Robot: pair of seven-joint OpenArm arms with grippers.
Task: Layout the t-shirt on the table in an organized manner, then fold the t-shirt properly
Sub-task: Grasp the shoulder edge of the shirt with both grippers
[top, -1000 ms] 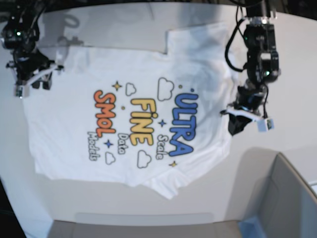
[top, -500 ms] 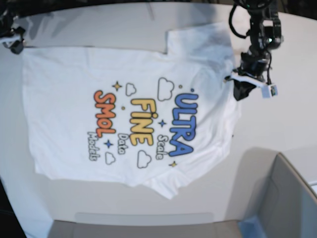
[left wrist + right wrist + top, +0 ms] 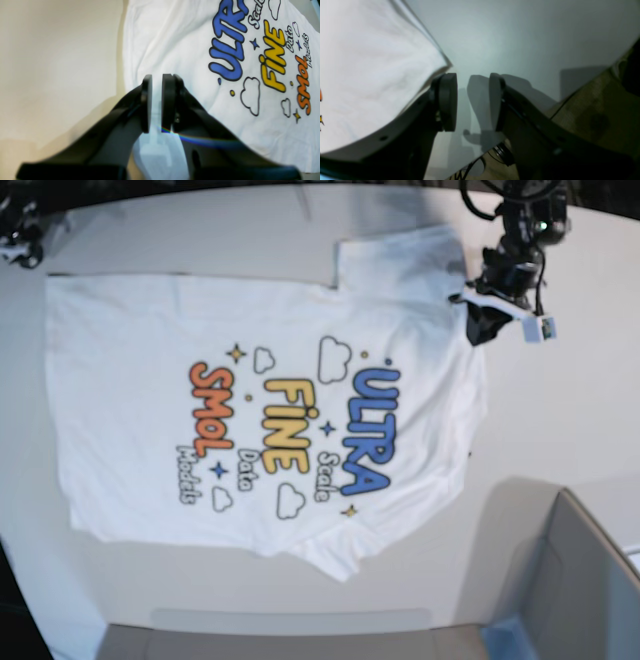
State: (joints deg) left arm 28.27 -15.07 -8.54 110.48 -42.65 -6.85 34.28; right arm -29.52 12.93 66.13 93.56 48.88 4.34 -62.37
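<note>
White cloth is spread almost flat across the table [image 3: 590, 410], print side up: the t-shirt [image 3: 150, 410] is laid out with its lettering readable and its body free of large folds. The layout stage is judged largely done; the folding stage is not begun, since no part of the body is doubled over.

Taken from the left of the base view: the right gripper [image 3: 22, 242] is seen at the far left corner of the table, just beside the shirt's far left corner. In the right wrist view its pads [image 3: 448, 101] are parted with only bare table between them, so nothing is held. The hem along the left edge is straight.

In the middle, the printed chest lies smooth. Along the near edge, one sleeve is seen crumpled and partly tucked, and minor straightening there is judged to remain.

On the right, the other sleeve lies flat toward the far edge. The left gripper [image 3: 487, 320] is positioned over the collar end of the shirt. In the left wrist view [image 3: 156, 103] its jaws are drawn nearly together with a narrow slit between the pads, and no cloth is visibly pinched. A grey box [image 3: 580, 580] occupies the near right corner, clear of the shirt.
</note>
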